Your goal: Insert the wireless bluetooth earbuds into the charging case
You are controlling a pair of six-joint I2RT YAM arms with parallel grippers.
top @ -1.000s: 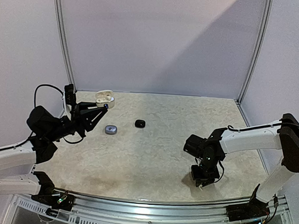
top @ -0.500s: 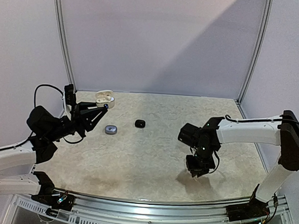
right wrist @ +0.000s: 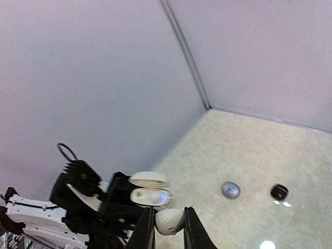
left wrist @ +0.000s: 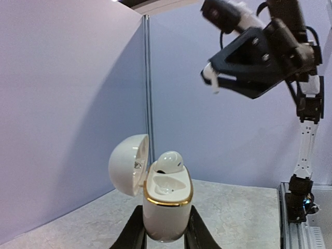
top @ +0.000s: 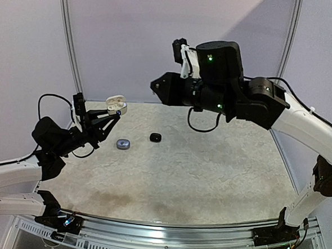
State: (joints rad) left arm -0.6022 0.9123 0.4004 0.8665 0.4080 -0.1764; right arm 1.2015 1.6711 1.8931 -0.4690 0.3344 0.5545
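My left gripper (left wrist: 166, 231) is shut on a white charging case (left wrist: 167, 207) with a gold rim, held upright above the table's left side. Its lid (left wrist: 128, 163) is swung open. One white earbud (left wrist: 169, 162) sits in the far slot; the near slot is empty. My right gripper (right wrist: 168, 224) is raised high and shut on another white earbud (right wrist: 169, 220). In the top view the right gripper (top: 155, 85) hangs above and to the right of the case (top: 116, 104), apart from it. The left wrist view shows it at the upper right (left wrist: 213, 78).
A small purplish round item (top: 123, 144) and a small black one (top: 155, 137) lie on the marbled table (top: 208, 172) behind the middle. Lilac walls with metal posts (top: 69, 45) close in the back and sides. The right arm's big black body (top: 219, 77) spans the upper middle.
The right arm has swung up from low over the table's front right to high at the back, its gripper now pointing left toward the case. The left arm has barely moved.
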